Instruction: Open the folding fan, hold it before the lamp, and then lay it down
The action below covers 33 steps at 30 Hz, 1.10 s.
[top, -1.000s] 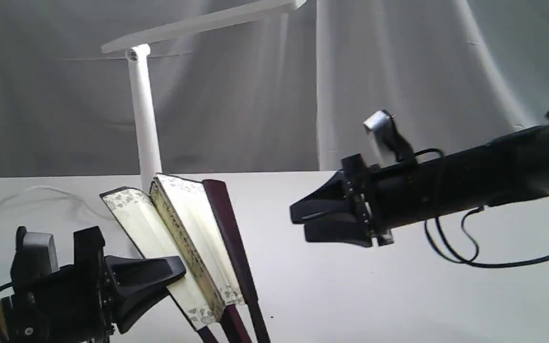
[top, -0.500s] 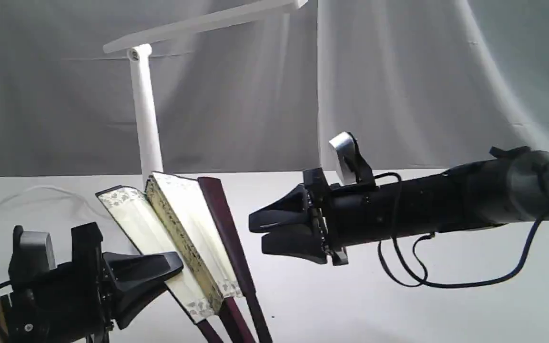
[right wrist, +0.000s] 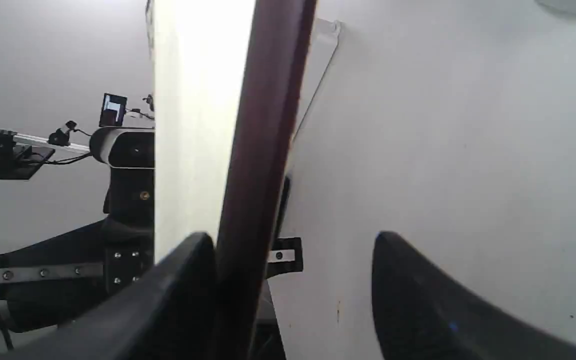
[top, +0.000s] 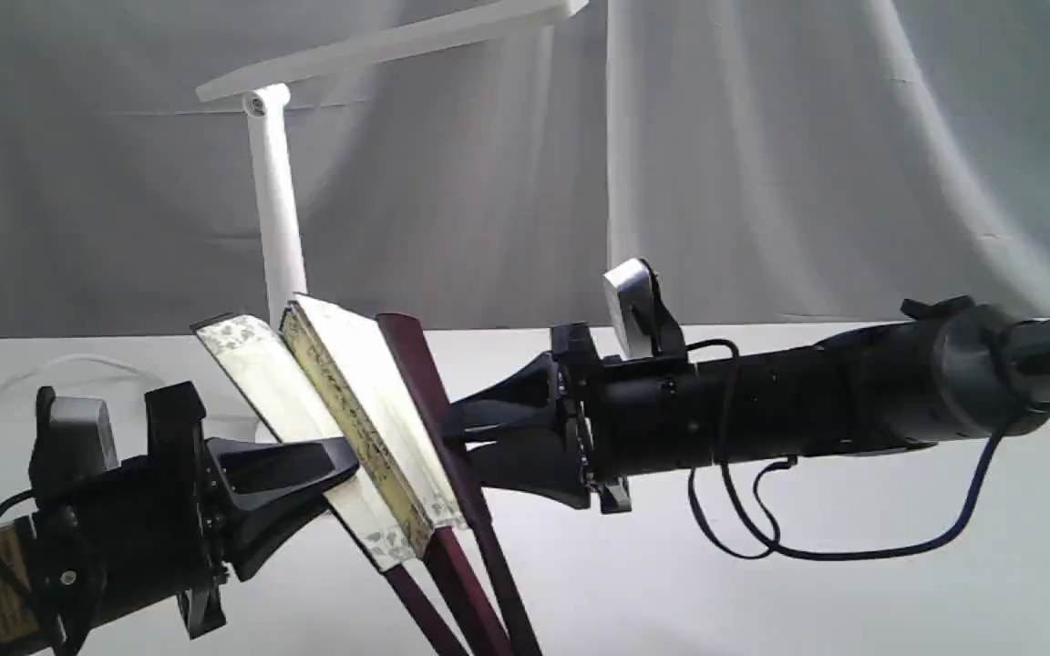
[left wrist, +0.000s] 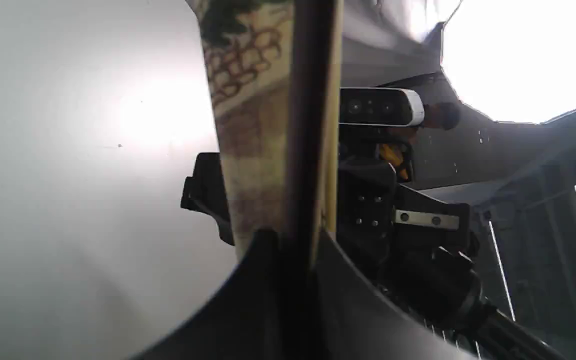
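Two grippers share this job: my left gripper (top: 343, 456) is clamped on the nearest outer fold of the folding fan (top: 352, 401), held tilted above the table (top: 762, 592) before the lamp (top: 274, 210), with few pleats spread. My right gripper (top: 457, 444) stands open, jaws straddling the maroon guard (top: 416, 364). I'd close squarely on that guard alone, then swing it slowly about the pivot, sparing the paper.
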Each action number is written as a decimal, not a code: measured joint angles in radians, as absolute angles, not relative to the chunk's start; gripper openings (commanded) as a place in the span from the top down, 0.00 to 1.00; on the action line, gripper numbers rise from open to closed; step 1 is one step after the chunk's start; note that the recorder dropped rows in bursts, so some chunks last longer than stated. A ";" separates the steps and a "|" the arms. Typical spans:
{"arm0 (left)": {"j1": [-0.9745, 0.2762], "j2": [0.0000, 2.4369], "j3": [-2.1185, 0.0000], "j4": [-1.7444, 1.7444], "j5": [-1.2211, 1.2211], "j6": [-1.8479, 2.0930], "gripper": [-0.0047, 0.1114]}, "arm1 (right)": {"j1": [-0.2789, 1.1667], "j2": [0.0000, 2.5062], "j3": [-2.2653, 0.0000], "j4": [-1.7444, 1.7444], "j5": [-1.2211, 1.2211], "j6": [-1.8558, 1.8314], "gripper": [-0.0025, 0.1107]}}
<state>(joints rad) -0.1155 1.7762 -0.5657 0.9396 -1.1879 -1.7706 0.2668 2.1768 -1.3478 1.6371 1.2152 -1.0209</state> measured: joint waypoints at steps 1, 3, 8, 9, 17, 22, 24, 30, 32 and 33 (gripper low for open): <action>-0.116 1.776 -0.566 0.943 -1.186 -1.771 0.96 | 0.267 2.177 -1.348 1.639 1.215 -1.021 0.55; -0.116 1.776 -0.566 0.948 -1.184 -1.773 0.96 | 0.267 2.177 -1.348 1.639 1.215 -1.021 0.55; -0.116 1.791 -0.566 0.952 -1.184 -1.773 0.96 | 0.267 2.177 -1.348 1.639 1.215 -1.015 0.57; -0.116 1.801 -0.566 0.952 -1.187 -1.773 0.96 | 0.267 2.177 -1.348 1.639 1.215 -1.014 0.57; -0.116 1.906 -0.566 0.924 -1.198 -1.776 0.96 | 0.267 2.177 -1.348 1.632 1.211 -1.010 0.60; -0.116 1.907 -0.568 0.902 -1.198 -1.776 0.96 | 0.267 2.177 -1.348 1.610 1.211 -1.010 0.60; -0.116 1.907 -0.568 0.898 -1.198 -1.776 0.96 | 0.267 2.177 -1.348 1.607 1.211 -1.010 0.60; -0.116 1.907 -0.568 0.894 -1.198 -1.776 0.96 | 0.267 2.177 -1.348 1.591 1.211 -1.007 0.60; -0.116 1.907 -0.568 0.892 -1.198 -1.776 0.96 | 0.267 2.177 -1.348 1.584 1.211 -1.007 0.60; -0.116 1.907 -0.568 0.892 -1.198 -1.776 0.96 | 0.267 2.177 -1.348 1.582 1.211 -1.007 0.60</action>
